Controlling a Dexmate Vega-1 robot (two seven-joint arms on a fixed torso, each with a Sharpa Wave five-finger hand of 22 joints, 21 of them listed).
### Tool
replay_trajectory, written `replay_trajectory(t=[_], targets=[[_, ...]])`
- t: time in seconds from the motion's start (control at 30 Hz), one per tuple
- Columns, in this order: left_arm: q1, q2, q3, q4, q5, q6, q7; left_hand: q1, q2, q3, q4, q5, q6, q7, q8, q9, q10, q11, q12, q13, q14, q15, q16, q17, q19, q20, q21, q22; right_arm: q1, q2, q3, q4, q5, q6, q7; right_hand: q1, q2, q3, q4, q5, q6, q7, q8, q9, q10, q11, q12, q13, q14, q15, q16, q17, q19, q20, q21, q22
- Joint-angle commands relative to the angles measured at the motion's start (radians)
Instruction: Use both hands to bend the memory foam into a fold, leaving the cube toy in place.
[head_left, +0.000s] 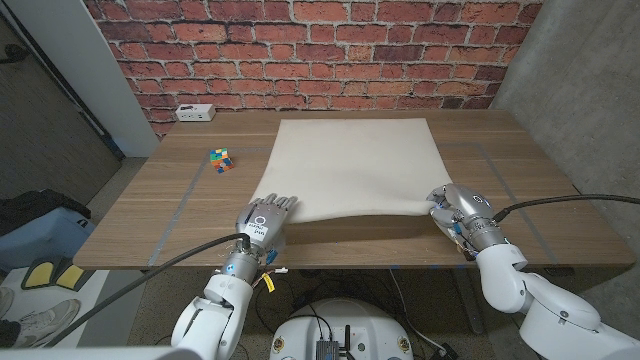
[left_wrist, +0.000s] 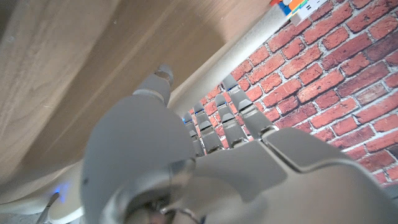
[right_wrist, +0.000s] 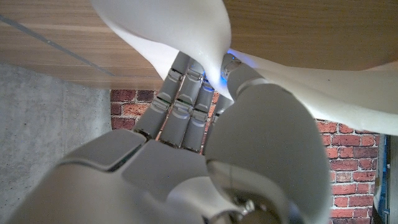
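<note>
On the wooden worktop (head_left: 150, 215), a cream memory foam sheet (head_left: 350, 165) lies spread from the middle toward the far edge, its near edge lifted off the wood. The left robot hand (head_left: 265, 218) has its fingers on the near left corner; whether it grips the foam I cannot tell. The right robot hand (head_left: 455, 205) pinches the near right corner, which curls up between thumb and fingers (right_wrist: 186, 99). The cube toy (head_left: 221, 159) sits just left of the foam, apart from it. A white power strip (head_left: 196, 111) lies at the far left edge.
</note>
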Motion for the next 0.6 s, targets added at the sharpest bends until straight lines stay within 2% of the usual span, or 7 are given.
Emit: replay_trajectory(t=[0.03,0.13,0.23,0.3,0.4,0.47,0.6], targets=[[0.001,-0.097,-0.031,0.096,0.021,-0.057,0.34,0.032,0.039,-0.005,0.01,-0.006,0.22,0.014,0.041,0.008,0.152,0.013,0.026,0.002,0.145,-0.156,0.017,0.001,0.052,0.0,0.032,0.008,-0.054,-0.04,0.071,-0.005,0.035,0.044,0.012,-0.002,-0.003,0.011,0.002,-0.002,0.076,0.081,0.005,0.016,0.054,0.057,0.005,0.028,0.016,-0.022,-0.002,0.006,-0.01,-0.004,0.01,0.002],[-0.006,-0.113,-0.03,0.12,0.002,-0.062,0.43,0.025,0.075,0.008,0.021,-0.005,0.344,0.019,0.064,0.009,0.244,0.027,0.045,0.004,0.249,-0.158,0.033,0.006,0.082,0.02,0.052,0.01,-0.068,-0.048,0.082,-0.007,0.04,0.052,0.015,-0.003,-0.004,0.014,0.002,-0.003,0.078,0.078,0.003,0.014,0.049,0.056,0.003,0.031,0.009,-0.022,-0.006,0.008,-0.014,-0.006,0.014,0.002],[-0.011,-0.115,-0.032,0.127,-0.028,-0.073,0.471,0.013,0.104,0.033,0.028,-0.005,0.488,0.035,0.084,0.012,0.363,0.023,0.062,0.009,0.398,-0.165,0.05,0.011,0.108,0.031,0.083,0.015,-0.076,-0.053,0.087,-0.013,0.042,0.046,0.023,-0.004,-0.003,0.017,0.003,-0.004,0.075,0.074,0.001,0.014,0.047,0.057,0.003,0.033,0.008,-0.024,-0.006,0.011,-0.021,-0.009,0.015,0.003],[-0.015,-0.114,-0.034,0.131,-0.045,-0.081,0.5,0.002,0.113,0.046,0.037,-0.004,0.542,0.033,0.094,0.014,0.454,0.021,0.081,0.01,0.447,-0.168,0.049,0.011,0.113,0.033,0.097,0.018,-0.077,-0.065,0.083,-0.018,0.031,0.035,0.032,-0.004,-0.003,0.018,0.004,-0.006,0.073,0.073,-0.001,0.014,0.042,0.056,0.001,0.036,0.003,-0.027,-0.006,0.015,-0.029,-0.011,0.017,0.003],[-0.02,-0.13,-0.027,0.152,-0.047,-0.073,0.574,-0.023,0.095,0.051,0.04,-0.004,0.599,0.024,0.099,0.012,0.586,0.004,0.104,0.006,0.459,-0.171,0.019,0.006,0.102,0.025,0.109,0.019,-0.075,-0.073,0.074,-0.027,0.017,0.016,0.039,-0.007,-0.001,0.02,0.006,-0.007,0.068,0.069,-0.005,0.012,0.036,0.05,-0.001,0.038,-0.003,-0.031,-0.006,0.021,-0.033,-0.014,0.021,0.003],[-0.018,-0.129,-0.03,0.144,-0.076,-0.081,0.593,-0.024,0.096,0.054,0.039,-0.001,0.608,0.025,0.098,0.012,0.608,0.001,0.105,0.005,0.469,-0.175,0.015,0.007,0.099,0.016,0.111,0.019,-0.072,-0.081,0.064,-0.032,0.001,0.0,0.042,-0.009,-0.001,0.023,0.007,-0.009,0.066,0.063,-0.008,0.009,0.029,0.047,-0.004,0.041,-0.011,-0.033,-0.011,0.023,-0.04,-0.016,0.022,0.002],[-0.008,-0.122,-0.043,0.12,-0.15,-0.106,0.622,-0.009,0.098,0.068,0.024,0.006,0.633,0.067,0.099,0.015,0.646,-0.004,0.111,0.015,0.523,-0.182,0.018,0.01,0.119,0.0,0.129,0.018,-0.058,-0.097,0.037,-0.04,-0.032,-0.035,0.055,-0.015,0.003,0.027,0.01,-0.012,0.056,0.045,-0.018,0.0,0.008,0.03,-0.013,0.043,-0.034,-0.039,-0.019,0.031,-0.054,-0.024,0.027,0.002]])
